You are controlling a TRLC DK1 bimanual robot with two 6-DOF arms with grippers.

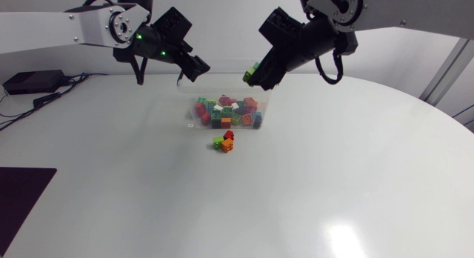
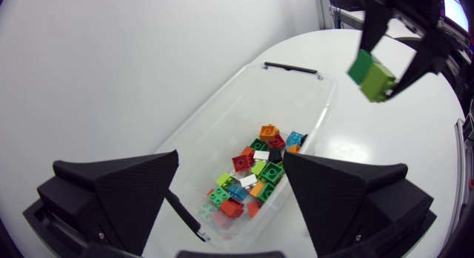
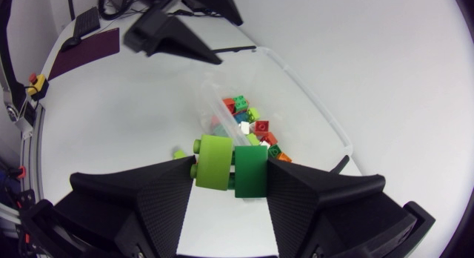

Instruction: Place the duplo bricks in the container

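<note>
A clear plastic container holding several coloured duplo bricks sits at the table's middle back; it also shows under the left gripper and below the right gripper. My right gripper hangs above the container's right end, shut on two joined green bricks, one light, one darker. My left gripper hovers open above the container's left end with nothing between its fingers. A small cluster of red, green and orange bricks lies on the table just in front of the container.
A black device with cables sits at the table's far left edge. A dark mat lies at the front left. A black lid handle lies past the container's far end.
</note>
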